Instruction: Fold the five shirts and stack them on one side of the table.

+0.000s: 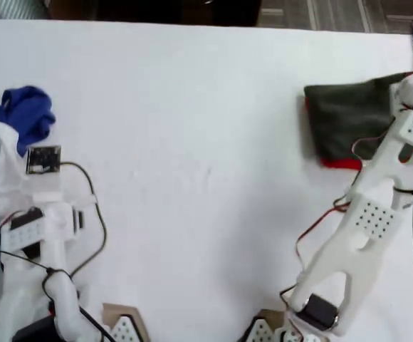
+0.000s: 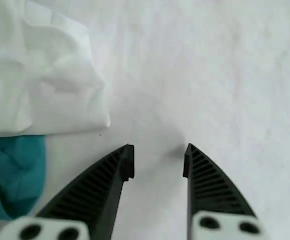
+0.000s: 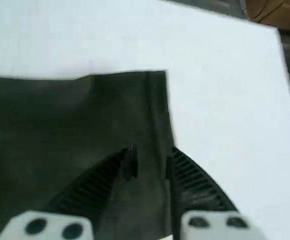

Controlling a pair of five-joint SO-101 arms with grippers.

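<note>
Left fingers (image 2: 110,185) closest to lens: parted, nothing between them, tips just above bare desk (image 2: 225,75). Just beside them white shirt (image 2: 40,75), crumpled, with teal shirt (image 2: 15,170) tucked against its hem; probably next to be picked. Blue shirt (image 1: 25,114) bunched at same far-left end, touching white heap. Three unfolded pieces kept left, likely to leave middle free as folding area. Right fingers (image 3: 195,185) slightly parted, straddling side edge of dark green shirt (image 3: 75,130); no cloth visibly pinched, looks like squaring-up or letting go. Dark green shirt folded flat on top of red shirt (image 1: 338,163), just a thin red strip peeking out along front and one side: stack on right side, so two of five apparently done. Edges: stack near right desk rim, strip of bare desk between, floor just beyond; limited margin, best not to push outward. Left heap running out of high view, overhang or not: cannot tell. Wide bare middle, well apart from both piles; ample room to spread a shirt. Loose cables (image 1: 96,206) trailing on desk at near side, possible snag for cloth dragged inward.
</note>
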